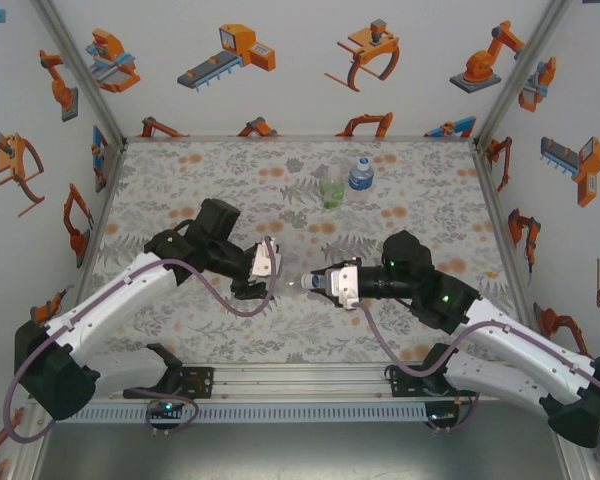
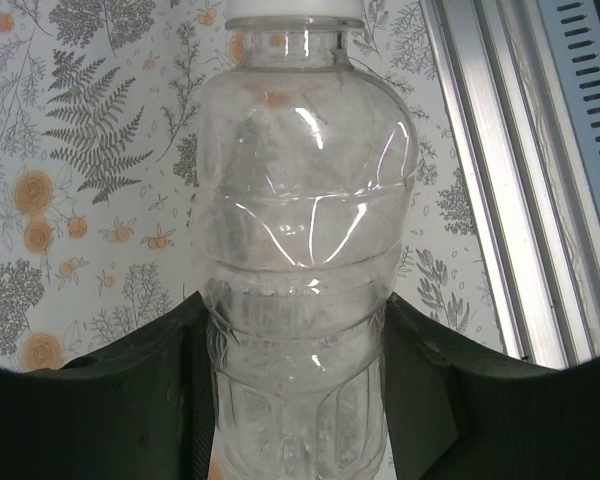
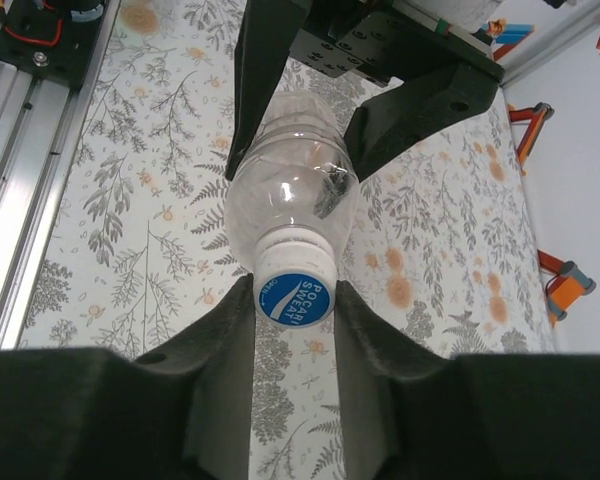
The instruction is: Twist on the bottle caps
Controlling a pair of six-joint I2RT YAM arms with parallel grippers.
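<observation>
At the left of the overhead view the left arm (image 1: 130, 290) reaches across the floral bench (image 1: 180, 190) towards the centre of the frame. The left tool (image 2: 298, 340) is clamped on the plain bottle (image 2: 305, 220). In its own wrist view the dark fingers (image 2: 130, 400) press against both sides of the clear lower body, and the neck points to the top edge of the frame.

From overhead the bottle lies roughly on its side in the middle of the picture, between the two tools, neck towards the right. A bottle cap (image 3: 293, 290) sits on that neck — white, with a blue printed top. The right tool (image 3: 292, 310) is closed on it, one finger against each side of the cap. How far the cap is threaded on I cannot tell. The right arm (image 1: 500, 340) comes in from the lower right corner.

In the upper middle of the overhead frame stand the green-label bottle (image 1: 331, 188) and, just to its right, the blue-label bottle (image 1: 360, 175) — both upright, close together near the far edge of the bench and well apart from the tools. Their tops are too small to make out.
</observation>
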